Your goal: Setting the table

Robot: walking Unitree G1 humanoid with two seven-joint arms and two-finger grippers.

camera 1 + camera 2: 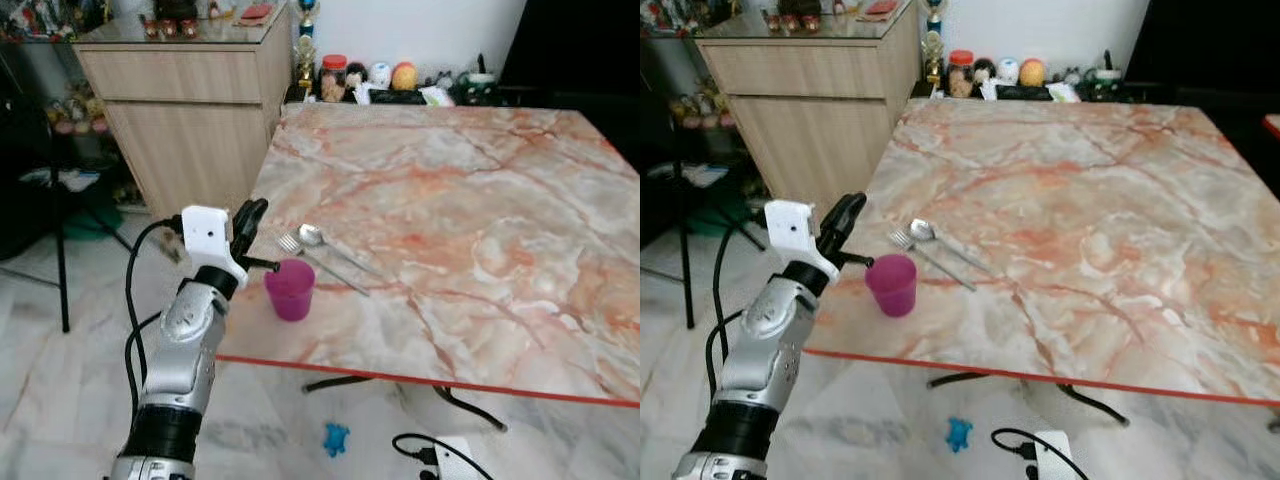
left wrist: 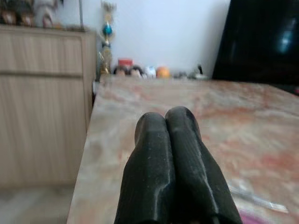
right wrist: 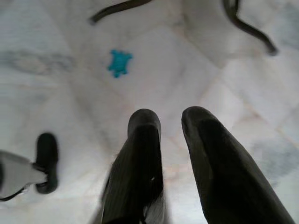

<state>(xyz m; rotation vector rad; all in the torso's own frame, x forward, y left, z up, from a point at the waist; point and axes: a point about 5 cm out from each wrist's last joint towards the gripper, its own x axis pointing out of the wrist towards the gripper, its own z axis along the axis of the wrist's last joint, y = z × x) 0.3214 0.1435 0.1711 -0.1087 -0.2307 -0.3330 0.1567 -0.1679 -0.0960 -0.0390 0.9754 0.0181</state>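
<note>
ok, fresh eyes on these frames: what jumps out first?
The big pink-veined marble table with its red front edge, and on it a magenta cup near the front left corner, with a fork and spoon lying just behind it. The left gripper, fingers shut, is raised beside the cup at the table's left edge. A small blue toy lies on the floor under the table.

This is a home dining area. A large marble-patterned table [image 1: 470,210] fills the middle and right of the frame, a wooden sideboard [image 1: 190,100] with ornaments stands at the upper left, and jars and trinkets [image 1: 365,80] line the white wall at top centre. A small blue toy [image 1: 336,438] lies on the tiled floor [image 1: 70,390] at the bottom.
</note>
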